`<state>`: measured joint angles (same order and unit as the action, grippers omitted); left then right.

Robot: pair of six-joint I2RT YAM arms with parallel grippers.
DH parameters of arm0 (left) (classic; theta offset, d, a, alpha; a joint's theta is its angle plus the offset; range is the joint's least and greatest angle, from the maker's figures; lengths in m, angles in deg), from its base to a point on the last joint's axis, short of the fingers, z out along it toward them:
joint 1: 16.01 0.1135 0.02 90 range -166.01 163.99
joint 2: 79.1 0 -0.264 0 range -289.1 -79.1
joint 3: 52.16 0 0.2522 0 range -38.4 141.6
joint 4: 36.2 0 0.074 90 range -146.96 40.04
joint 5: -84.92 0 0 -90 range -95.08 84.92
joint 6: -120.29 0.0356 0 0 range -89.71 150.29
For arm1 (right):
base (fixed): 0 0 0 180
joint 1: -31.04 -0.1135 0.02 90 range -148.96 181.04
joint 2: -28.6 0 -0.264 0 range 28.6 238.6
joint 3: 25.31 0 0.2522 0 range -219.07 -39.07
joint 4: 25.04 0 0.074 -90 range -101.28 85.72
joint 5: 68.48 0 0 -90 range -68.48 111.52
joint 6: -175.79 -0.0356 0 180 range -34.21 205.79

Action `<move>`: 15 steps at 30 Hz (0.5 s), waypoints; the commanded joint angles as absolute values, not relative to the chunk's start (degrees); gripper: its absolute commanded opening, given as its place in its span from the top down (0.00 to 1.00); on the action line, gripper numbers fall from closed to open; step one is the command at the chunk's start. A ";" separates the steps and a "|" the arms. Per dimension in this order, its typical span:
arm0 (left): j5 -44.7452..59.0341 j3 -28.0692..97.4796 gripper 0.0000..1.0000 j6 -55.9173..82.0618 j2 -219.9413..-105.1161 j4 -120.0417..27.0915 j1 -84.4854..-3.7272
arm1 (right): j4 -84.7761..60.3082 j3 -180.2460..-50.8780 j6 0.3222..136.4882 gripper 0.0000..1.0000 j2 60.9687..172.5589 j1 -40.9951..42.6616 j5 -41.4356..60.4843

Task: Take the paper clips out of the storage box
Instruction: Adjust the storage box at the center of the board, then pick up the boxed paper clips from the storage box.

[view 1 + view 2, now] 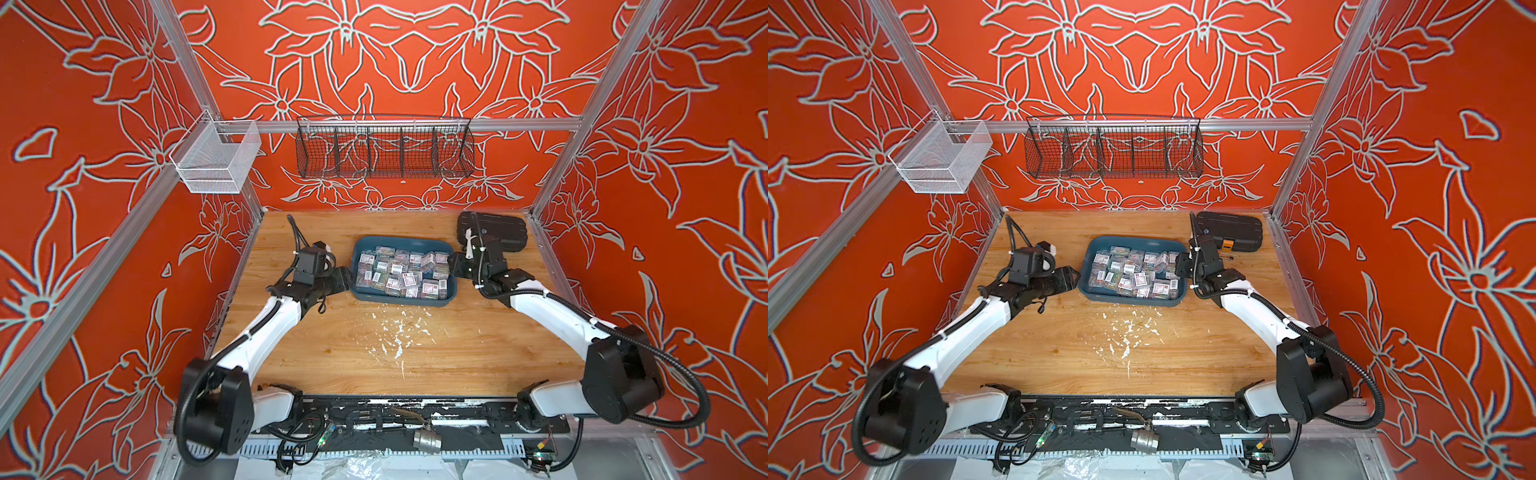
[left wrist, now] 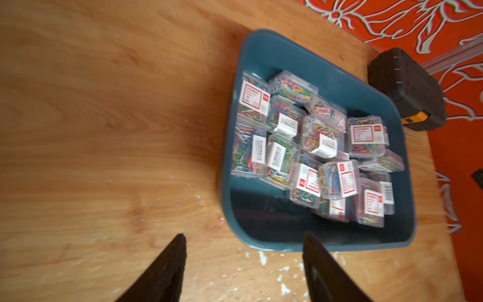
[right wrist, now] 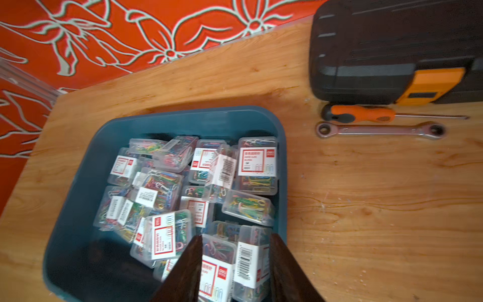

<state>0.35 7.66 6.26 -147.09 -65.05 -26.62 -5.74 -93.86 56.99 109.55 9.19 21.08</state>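
The storage box [image 1: 399, 240] [image 1: 1133, 240] is a shallow teal tray at the back middle of the wooden table. Several clear boxes of coloured paper clips [image 1: 399, 270] [image 1: 1133, 272] [image 2: 313, 136] [image 3: 162, 183] lie jumbled in it. My left gripper [image 1: 345, 282] [image 1: 1073, 276] [image 2: 245, 236] stands open and holds nothing, just outside the tray's left wall [image 2: 261, 47]. My right gripper [image 1: 453, 266] [image 1: 1179, 266] [image 3: 236, 236] is open a little over the tray's right end. Two paper clip boxes show between its fingers [image 3: 193, 261], inside the rim [image 3: 183, 120].
A black ribbed case [image 1: 498, 232] [image 1: 1233, 230] [image 2: 407, 89] [image 3: 379, 47] with an orange latch sits in the back right corner. An orange-handled screwdriver [image 3: 366, 116] and a wrench [image 3: 379, 129] lie beside it. A black wire basket [image 1: 384, 149] and a white mesh basket [image 1: 216, 162] hang on the rail.
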 commanded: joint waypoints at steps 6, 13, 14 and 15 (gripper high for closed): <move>-15.14 -5.68 0.22 3.31 -140.71 -60.81 -26.82 | -5.96 -101.42 54.81 0.55 118.30 9.06 13.60; -16.32 -7.68 0.21 2.26 -141.15 -58.75 -26.82 | -2.36 -109.99 55.08 0.51 127.90 9.06 12.75; -16.46 -7.73 0.21 2.13 -141.16 -58.77 -26.82 | -1.49 -111.03 54.93 0.50 129.03 9.06 13.60; -16.62 -7.80 0.20 2.01 -141.15 -58.79 -26.82 | -0.51 -112.21 54.78 0.49 130.33 9.06 14.21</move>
<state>-14.63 -7.61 3.35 -141.60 -60.55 -26.62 -4.21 -109.55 55.70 127.78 9.19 13.47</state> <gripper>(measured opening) 0.795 0.506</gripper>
